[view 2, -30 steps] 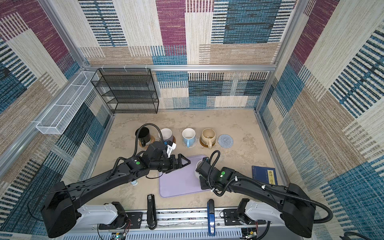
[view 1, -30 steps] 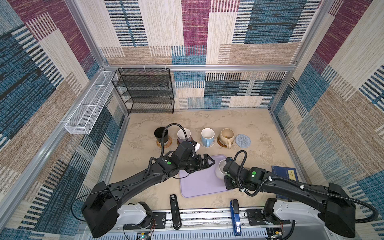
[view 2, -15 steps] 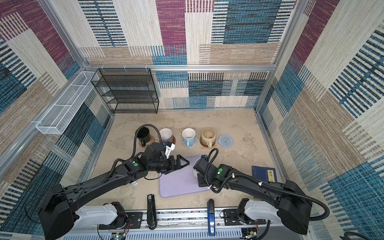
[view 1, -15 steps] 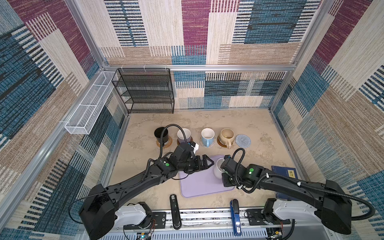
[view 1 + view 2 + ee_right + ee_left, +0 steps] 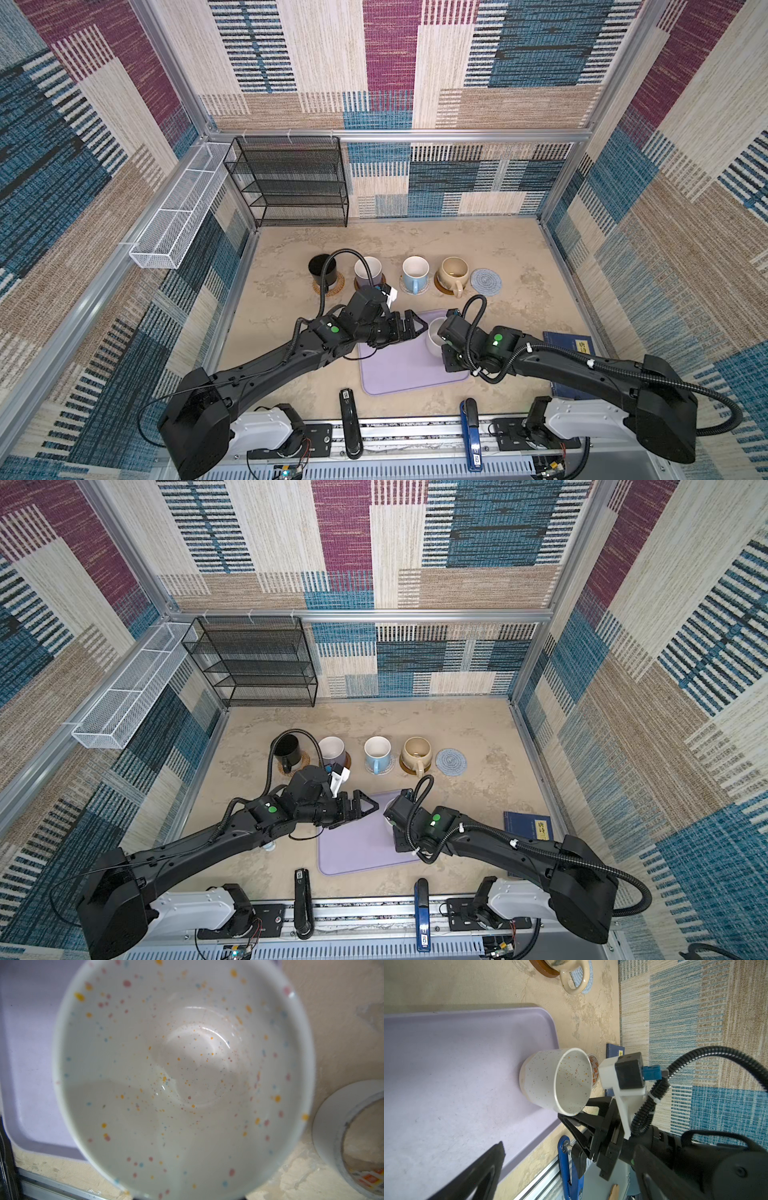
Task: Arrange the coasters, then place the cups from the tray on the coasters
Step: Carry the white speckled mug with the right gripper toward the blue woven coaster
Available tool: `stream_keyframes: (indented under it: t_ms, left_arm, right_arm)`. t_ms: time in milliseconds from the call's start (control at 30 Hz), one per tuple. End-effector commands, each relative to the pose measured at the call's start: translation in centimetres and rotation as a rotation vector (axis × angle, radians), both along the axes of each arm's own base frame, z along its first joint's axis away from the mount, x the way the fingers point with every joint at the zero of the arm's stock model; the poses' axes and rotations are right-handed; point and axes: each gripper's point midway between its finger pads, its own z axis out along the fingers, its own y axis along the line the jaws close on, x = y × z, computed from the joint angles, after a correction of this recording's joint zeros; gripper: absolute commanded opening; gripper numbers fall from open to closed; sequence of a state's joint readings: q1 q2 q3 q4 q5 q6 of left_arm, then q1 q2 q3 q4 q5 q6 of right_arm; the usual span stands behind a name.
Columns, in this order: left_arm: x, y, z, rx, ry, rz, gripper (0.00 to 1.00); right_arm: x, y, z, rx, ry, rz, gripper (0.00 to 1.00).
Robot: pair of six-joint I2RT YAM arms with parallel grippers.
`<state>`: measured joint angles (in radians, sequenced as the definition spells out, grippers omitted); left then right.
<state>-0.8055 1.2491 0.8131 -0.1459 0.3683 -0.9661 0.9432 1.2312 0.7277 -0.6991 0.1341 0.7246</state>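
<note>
The lavender tray lies at the front middle. The speckled white cup stands on its right part, also seen in the left wrist view and filling the right wrist view. My right gripper hangs at that cup's near rim, jaws a little apart. My left gripper is open just left of the cup, holding nothing. In the back row the black, lavender, light blue and beige cups stand on coasters. The pale blue-grey coaster at the row's right end is bare.
A black wire rack stands at the back left, with a white wire basket on the left wall. A dark blue book lies right of the tray, and a tape roll sits beside the cup. Black and blue staplers lie at the front edge.
My right gripper has barely moved, still at the speckled cup, and its jaws have parted slightly. The left arm has barely moved and stays open.
</note>
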Motion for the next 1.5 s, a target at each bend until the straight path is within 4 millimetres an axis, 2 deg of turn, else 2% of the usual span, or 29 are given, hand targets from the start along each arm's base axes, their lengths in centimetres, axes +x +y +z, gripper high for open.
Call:
stream_keyframes:
  t_ms: [0,267,433,667,1000,1167,1467]
  left_arm:
    - [0.4,-0.1,0.5,-0.013,-0.023,0.013,1.0]
    - [0.4,0.0,0.4,-0.012,-0.018,0.015,1.0]
    - [0.4,-0.1,0.5,-0.012,-0.02,0.016,1.0]
    - [0.5,-0.2,0.8,-0.011,-0.023,0.009,1.0]
    - [0.7,-0.7,1.1,-0.024,-0.026,-0.003,1.0]
    - [1.2,-1.2,2.6,-0.034,-0.064,-0.014,1.0]
    - [2.3,-2.7,5.3,-0.05,-0.126,-0.058,1.0]
  right_arm:
    - [0.5,0.3,-0.1,0.006,-0.026,-0.003,0.33]
    - [1.5,0.7,-0.3,-0.014,-0.055,-0.004,0.3]
    - [1.9,0.3,-0.3,-0.043,-0.076,-0.007,0.16]
    - [2.1,0.3,1.0,-0.026,-0.098,-0.007,0.0]
    - [2.6,-0.2,2.4,-0.047,-0.136,-0.011,0.0]
    - [3.3,-0.7,3.4,-0.05,-0.165,-0.033,0.0]
    - [6.1,-4.7,7.0,-0.075,-0.228,-0.128,0.0]
